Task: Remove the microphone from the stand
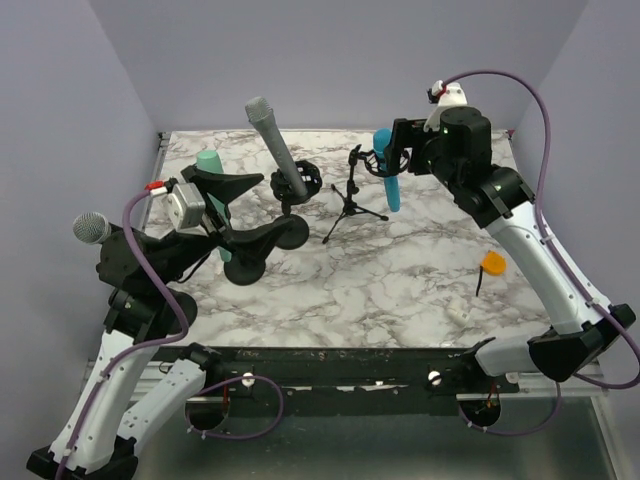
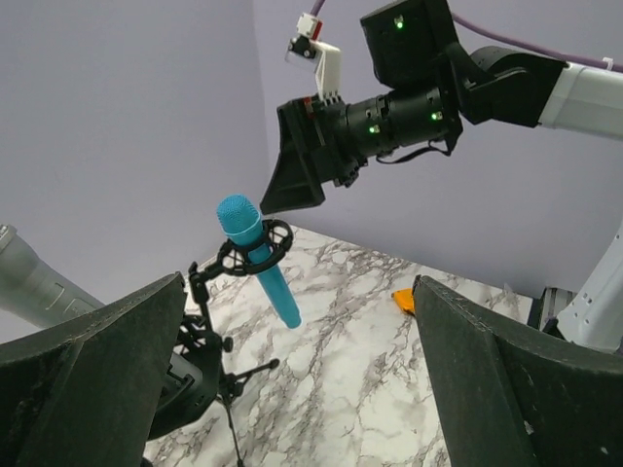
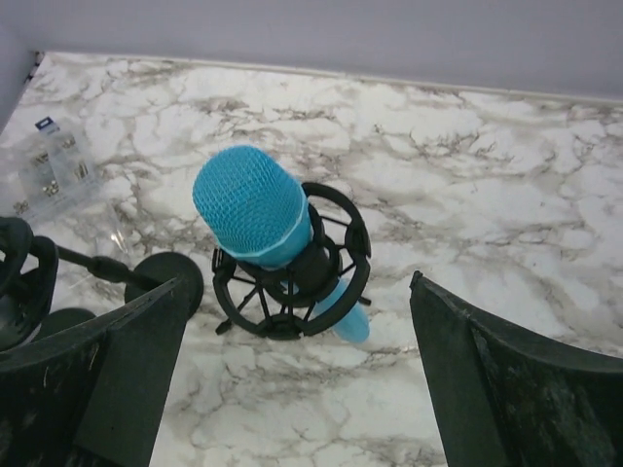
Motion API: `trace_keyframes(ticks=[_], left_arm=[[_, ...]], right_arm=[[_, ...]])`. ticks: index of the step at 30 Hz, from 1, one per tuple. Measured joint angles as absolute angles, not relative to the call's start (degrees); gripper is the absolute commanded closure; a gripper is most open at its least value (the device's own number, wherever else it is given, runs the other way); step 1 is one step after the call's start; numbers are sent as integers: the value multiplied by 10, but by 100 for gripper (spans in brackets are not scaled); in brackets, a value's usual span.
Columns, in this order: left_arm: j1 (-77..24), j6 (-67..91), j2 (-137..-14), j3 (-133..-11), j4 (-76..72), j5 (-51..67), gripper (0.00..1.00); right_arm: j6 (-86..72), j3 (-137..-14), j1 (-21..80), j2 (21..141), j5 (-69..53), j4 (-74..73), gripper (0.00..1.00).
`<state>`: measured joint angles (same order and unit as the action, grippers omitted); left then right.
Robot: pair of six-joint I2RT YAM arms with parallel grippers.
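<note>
A blue microphone (image 1: 388, 182) sits tilted in a black ring mount (image 3: 292, 282) on a small black tripod stand (image 1: 350, 205) at the back middle of the marble table. My right gripper (image 1: 392, 150) is open and hovers just over the microphone's head; in the right wrist view the blue head (image 3: 255, 209) lies between the spread fingers, untouched. My left gripper (image 1: 285, 205) is open and empty, left of the stand. In the left wrist view the microphone (image 2: 261, 263) is ahead, with the right gripper (image 2: 292, 180) above it.
A grey microphone (image 1: 275, 140) stands in a black holder (image 1: 300, 180) left of the tripod. A teal microphone (image 1: 208, 160) and a grey mesh head (image 1: 90, 228) are by the left arm. An orange piece (image 1: 492, 263) lies right. A clear parts box (image 3: 49, 170) lies far left.
</note>
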<state>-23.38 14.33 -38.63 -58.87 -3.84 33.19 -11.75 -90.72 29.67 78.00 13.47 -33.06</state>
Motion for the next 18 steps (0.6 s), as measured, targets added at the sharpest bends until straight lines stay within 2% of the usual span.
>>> trace_keyframes(ticks=[10, 18], left_arm=[[-234, 144, -409, -572, -50, 340, 1], [-234, 144, -415, -572, -52, 342, 1]], right_arm=[[-89, -994, 297, 867, 131, -322, 21], [-74, -1001, 301, 893, 124, -321, 32]])
